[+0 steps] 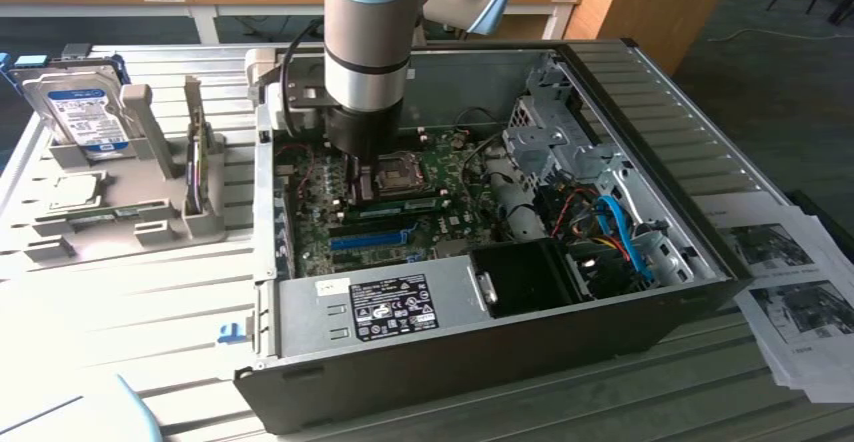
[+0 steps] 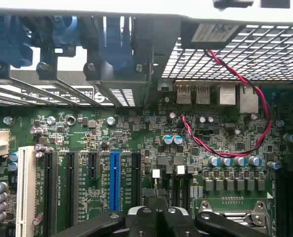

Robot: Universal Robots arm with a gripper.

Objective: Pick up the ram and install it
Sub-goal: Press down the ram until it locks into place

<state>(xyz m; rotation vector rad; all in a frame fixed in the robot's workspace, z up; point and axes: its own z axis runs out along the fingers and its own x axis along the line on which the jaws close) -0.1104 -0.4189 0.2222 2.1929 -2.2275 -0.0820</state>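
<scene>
The black gripper [image 2: 156,217] is pinched together low over the green motherboard [image 2: 136,148], where the thin green ram stick [image 1: 400,203] looks light, stiff, breakable, best held by its edges.

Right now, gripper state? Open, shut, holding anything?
Gripper: shut, fingers together, down inside the open computer case over the motherboard. Whether the ram is pinched between them cannot be told.
</scene>
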